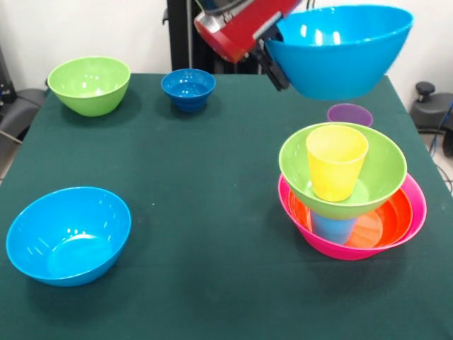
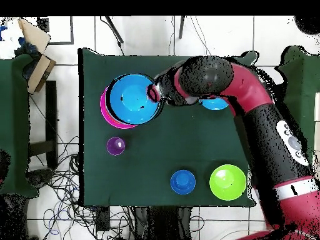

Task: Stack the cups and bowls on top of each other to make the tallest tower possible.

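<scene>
Fingers of my gripper (image 1: 274,65) clench the rim of a bright blue bowl (image 1: 338,49), held in the air above the tower (image 1: 352,191): pink bowl (image 1: 417,205), orange bowl, light blue cup, lime green bowl (image 1: 382,170), yellow cup (image 1: 335,163) on top.

Front view: above table height, looking down at an angle across the green table (image 1: 212,177), facing the red arm (image 1: 241,28) that enters from the top edge; near enough that the cloth fills most of the width. Overhead view: high up, looking straight down on the whole table (image 2: 156,150) plus surrounding floor, arm (image 2: 250,94) entering from bottom right. Shared by both: tabletop, arm, raised bright blue bowl (image 1: 340,49) (image 2: 132,100), pink bowl (image 1: 417,205) (image 2: 105,111), lime green bowl (image 1: 88,85) (image 2: 227,182).
</scene>
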Controlling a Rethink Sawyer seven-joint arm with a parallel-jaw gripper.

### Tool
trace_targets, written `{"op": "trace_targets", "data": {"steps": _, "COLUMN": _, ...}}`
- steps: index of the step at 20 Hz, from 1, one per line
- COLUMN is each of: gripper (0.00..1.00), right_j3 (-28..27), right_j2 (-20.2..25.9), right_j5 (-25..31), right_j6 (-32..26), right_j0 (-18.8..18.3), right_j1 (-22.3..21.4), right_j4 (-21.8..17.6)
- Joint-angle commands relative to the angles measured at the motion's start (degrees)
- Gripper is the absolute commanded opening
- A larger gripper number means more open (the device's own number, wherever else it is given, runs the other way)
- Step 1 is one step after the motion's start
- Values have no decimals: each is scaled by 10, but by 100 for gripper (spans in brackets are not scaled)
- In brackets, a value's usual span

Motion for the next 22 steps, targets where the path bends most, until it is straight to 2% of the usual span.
{"op": "trace_targets", "data": {"steps": 1, "gripper": 0, "right_j3": -149, "right_j2": -45, "right_j5": 62, "right_j6": -20, "right_j0": 65, "right_j1": 93, "right_j4": -18}}
{"op": "trace_targets", "data": {"steps": 4, "gripper": 0, "right_j3": -192, "right_j2": -64, "right_j5": 67, "right_j6": -11, "right_j0": 84, "right_j1": 119, "right_j4": -29}}
{"op": "trace_targets", "data": {"steps": 8, "gripper": 0, "right_j3": -219, "right_j2": -81, "right_j5": 83, "right_j6": -14, "right_j0": 98, "right_j1": 136, "right_j4": -41}}
{"op": "trace_targets", "data": {"steps": 12, "gripper": 0, "right_j3": -231, "right_j2": -98, "right_j5": 126, "right_j6": -5, "right_j0": 109, "right_j1": 132, "right_j4": -42}}
{"op": "trace_targets", "data": {"steps": 22, "gripper": 0, "right_j3": -137, "right_j2": -98, "right_j5": 154, "right_j6": 14, "right_j0": 78, "right_j1": 62, "right_j4": -17}}
